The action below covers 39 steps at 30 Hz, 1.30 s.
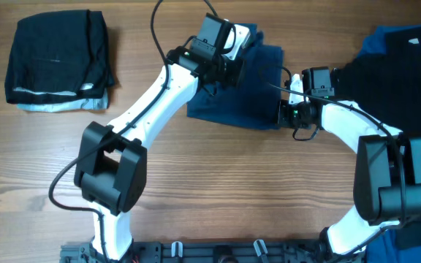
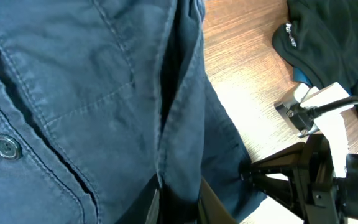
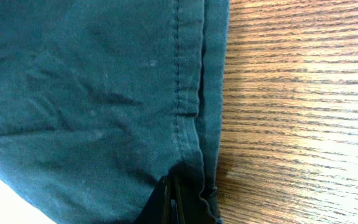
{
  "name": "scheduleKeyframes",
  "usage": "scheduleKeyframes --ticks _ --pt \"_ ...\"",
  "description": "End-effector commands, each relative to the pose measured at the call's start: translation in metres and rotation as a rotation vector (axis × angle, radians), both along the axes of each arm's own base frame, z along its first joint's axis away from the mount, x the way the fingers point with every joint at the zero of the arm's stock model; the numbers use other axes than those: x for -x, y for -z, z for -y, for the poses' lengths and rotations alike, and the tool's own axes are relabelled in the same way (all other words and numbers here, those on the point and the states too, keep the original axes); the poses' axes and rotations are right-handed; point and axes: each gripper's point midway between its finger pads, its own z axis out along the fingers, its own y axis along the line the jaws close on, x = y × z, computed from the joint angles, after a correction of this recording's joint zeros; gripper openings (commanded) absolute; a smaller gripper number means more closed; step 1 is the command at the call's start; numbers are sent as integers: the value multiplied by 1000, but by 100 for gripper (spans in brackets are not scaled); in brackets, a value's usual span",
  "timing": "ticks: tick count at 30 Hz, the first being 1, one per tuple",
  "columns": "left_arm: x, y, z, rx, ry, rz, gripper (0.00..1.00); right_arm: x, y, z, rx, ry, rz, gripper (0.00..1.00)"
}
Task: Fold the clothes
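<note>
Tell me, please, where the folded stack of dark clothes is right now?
In the overhead view, the folded stack lies at the far left corner of the table, by itself, well to the left of the navy shorts spread near the middle.

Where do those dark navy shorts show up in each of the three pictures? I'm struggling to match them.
Overhead: navy shorts lie in the upper middle of the picture.
Left wrist: navy shorts fill left and centre, button at lower left.
Right wrist: navy shorts cover the left side, stitched hem near the middle.
Shared landmark: wooden table, bare just right of the shorts in every view.
</note>
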Motion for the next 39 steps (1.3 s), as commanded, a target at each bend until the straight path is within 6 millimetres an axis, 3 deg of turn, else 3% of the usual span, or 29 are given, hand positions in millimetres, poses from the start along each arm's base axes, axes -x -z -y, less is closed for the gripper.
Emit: scheduleKeyframes --ticks 1,4,7,14,19,33,39 --pt "-4 -2 8 33 -18 -12 16 27 22 -1 -3 1 -99 4" --pt "-8 -6 11 58 -37 -4 14 26 21 -1 -7 16 -103 4" --pt "-10 -8 12 64 -37 7 10 18 4 0 -10 25 -81 4" --pt "-25 -18 21 134 -75 49 4 0 -88 7 -27 47 107 4" --pt "-33 -16 36 245 -118 1 4 4 -123 10 -20 54 195 4" --pt "13 0 75 222 -6 -93 4 4 -118 23 47 87 186 4" --pt "18 4 80 214 2 -97 7 4 -118 22 46 89 184 4"
